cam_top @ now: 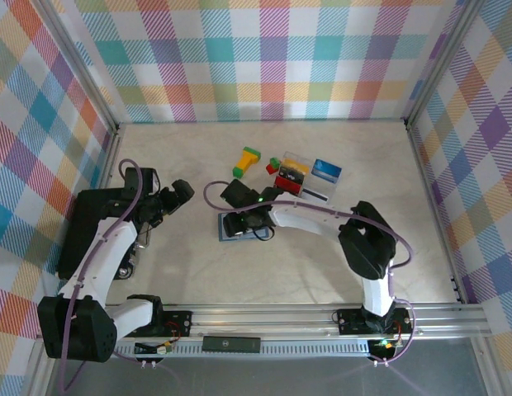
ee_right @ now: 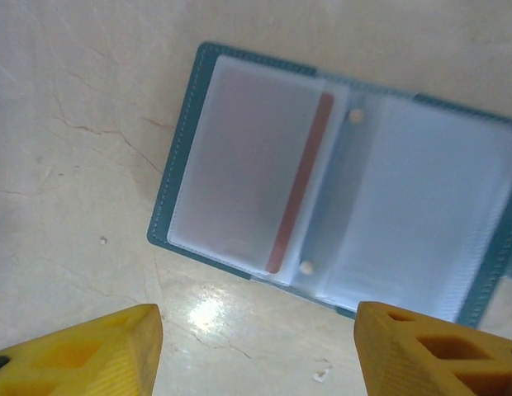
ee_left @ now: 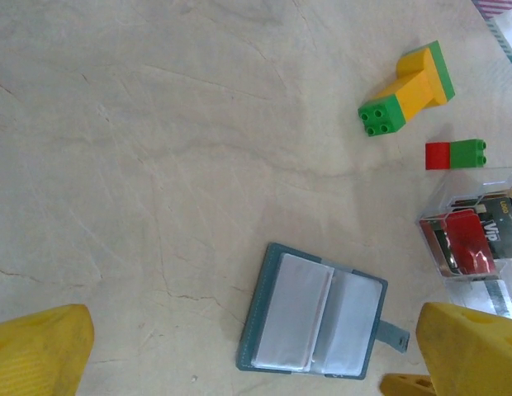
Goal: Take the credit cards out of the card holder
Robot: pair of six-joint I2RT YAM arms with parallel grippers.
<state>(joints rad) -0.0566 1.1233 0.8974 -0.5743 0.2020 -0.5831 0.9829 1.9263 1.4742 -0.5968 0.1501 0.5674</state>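
Credit cards (cam_top: 326, 170) lie out; card holder (ee_right: 338, 190) open, one (striped, sleeved) apparently left inside. Right gripper (ee_right: 256, 330) spread, empty.

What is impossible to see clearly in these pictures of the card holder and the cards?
- Top view: the right gripper covers most of the card holder.
- Right wrist view: a frosted sleeve blurs a reddish strip; card or not, unclear.
- Left wrist view: the credit cards are cut by the right edge; their print is too small.

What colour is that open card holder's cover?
Slate teal-blue card holder, clearest in the right wrist view.
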